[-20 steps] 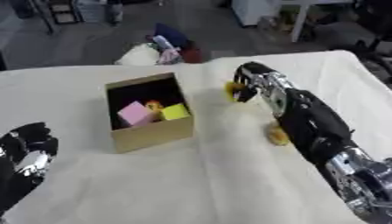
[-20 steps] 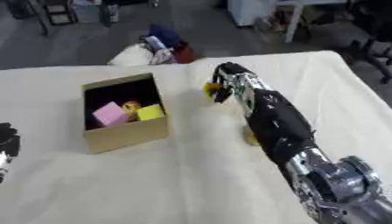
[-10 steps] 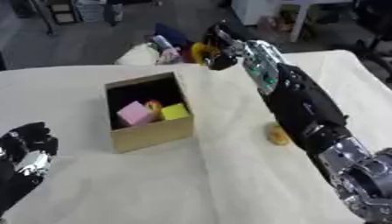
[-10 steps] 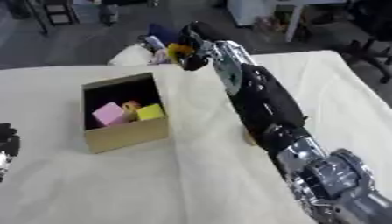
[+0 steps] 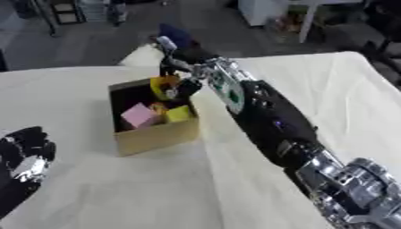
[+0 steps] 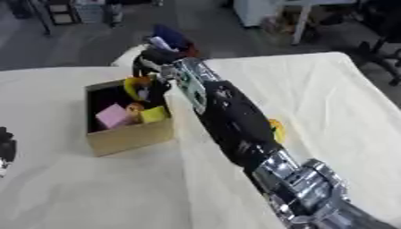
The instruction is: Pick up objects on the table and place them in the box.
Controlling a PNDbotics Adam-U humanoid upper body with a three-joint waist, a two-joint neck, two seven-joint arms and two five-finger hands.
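While your right arm stretches across the desk (image 5: 94, 188) from the lower right, it ends over the far rim of the box (image 5: 156, 134). That desk is covered in a cream cloth, and the box sits on it left of centre, an open cardboard one with its sides running away from you and slightly to the left. Your right hand (image 5: 188, 71) hangs above the box's far end, fingers curled down around a yellow piece (image 5: 163, 86). You have that piece just under and to the left of the hand, over the opening and level with the far rim; its shape is blurred, so which way it points and how its long axis runs cannot be told. Inside the box lie a pink block (image 5: 141, 115) toward the left wall, a yellow block (image 5: 178, 113) just right of it, and a small orange bit (image 5: 159, 107) between them, toward the back. Another yellow object (image 6: 275, 130) lies on the cloth to the right of your forearm, well apart from the box and half hidden by the arm. Your left hand (image 5: 25, 161) hovers idle at the lower left edge, fingers up and relaxed.
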